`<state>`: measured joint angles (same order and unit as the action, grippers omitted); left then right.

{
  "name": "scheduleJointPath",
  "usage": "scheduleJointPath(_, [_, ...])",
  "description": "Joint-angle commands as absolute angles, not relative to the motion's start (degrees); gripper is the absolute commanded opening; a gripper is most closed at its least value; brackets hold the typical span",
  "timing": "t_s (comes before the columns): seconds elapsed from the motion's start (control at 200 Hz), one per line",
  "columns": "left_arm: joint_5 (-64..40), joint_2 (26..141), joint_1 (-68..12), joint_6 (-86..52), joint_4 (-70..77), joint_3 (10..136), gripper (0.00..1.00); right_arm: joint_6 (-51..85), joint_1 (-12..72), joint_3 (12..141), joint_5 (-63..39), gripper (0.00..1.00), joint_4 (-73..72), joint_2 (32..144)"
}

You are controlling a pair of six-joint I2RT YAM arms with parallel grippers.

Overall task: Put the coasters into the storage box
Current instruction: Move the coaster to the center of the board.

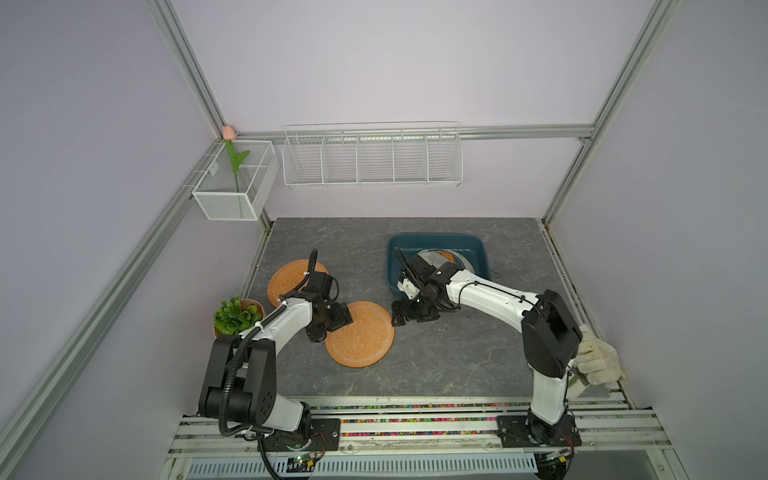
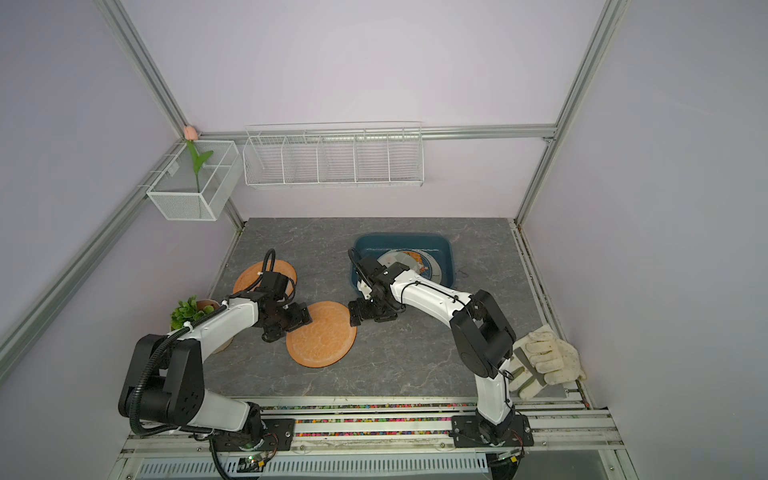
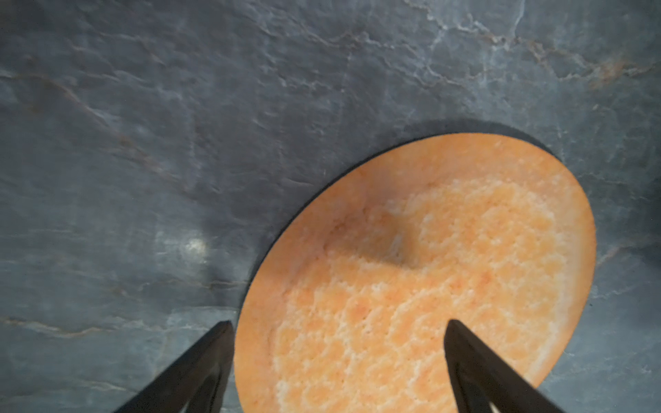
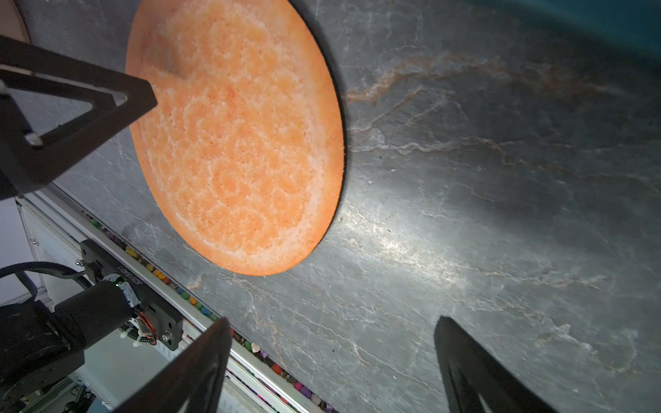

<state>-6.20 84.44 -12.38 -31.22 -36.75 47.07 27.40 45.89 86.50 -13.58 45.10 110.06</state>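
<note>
Two plain orange coasters lie on the grey stone table: a near one (image 1: pixel 360 333) (image 2: pixel 321 340) and a far-left one (image 1: pixel 291 280) half under the left arm. My left gripper (image 1: pixel 337 321) (image 3: pixel 339 323) is open low over the near coaster (image 3: pixel 422 271), one finger above the disc and one just off its rim, gripping nothing. My right gripper (image 1: pixel 397 316) (image 4: pixel 332 321) is open and empty over bare table just right of that coaster (image 4: pixel 236 143). The teal storage box (image 1: pixel 436 239) (image 2: pixel 403 239) at the back right holds printed coasters (image 1: pixel 446 258), partly hidden by the right arm.
A potted green plant (image 1: pixel 235 316) stands at the left edge beside the left arm. White work gloves (image 1: pixel 598 357) lie at the front right corner. Wire baskets (image 1: pixel 372 160) and a mesh basket with a tulip (image 1: pixel 235 183) hang on the walls. A bead-filled rail (image 1: pixel 415 409) runs along the front.
</note>
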Motion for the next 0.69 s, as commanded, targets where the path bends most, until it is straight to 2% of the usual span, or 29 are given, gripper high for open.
scheduleJointPath(0.0, [-3.38,84.41,-12.13,-30.64,-36.43,46.27,0.92,27.01,46.5,87.76,-13.98,0.9,44.79,110.59])
scheduleJointPath(0.11, [-3.17,85.39,-12.13,-29.38,-35.67,45.85,0.92,27.5,46.85,87.08,-13.6,0.9,44.35,110.35])
scheduleJointPath(0.285, [-8.25,88.33,-12.68,-28.59,-32.97,44.4,0.89,28.1,47.3,86.06,-12.88,0.89,43.75,110.14])
scheduleJointPath(0.69, [-11.94,88.95,-21.44,-29.13,-32.93,44.11,0.84,30.07,46.98,83.47,-7.29,0.89,44.95,109.9])
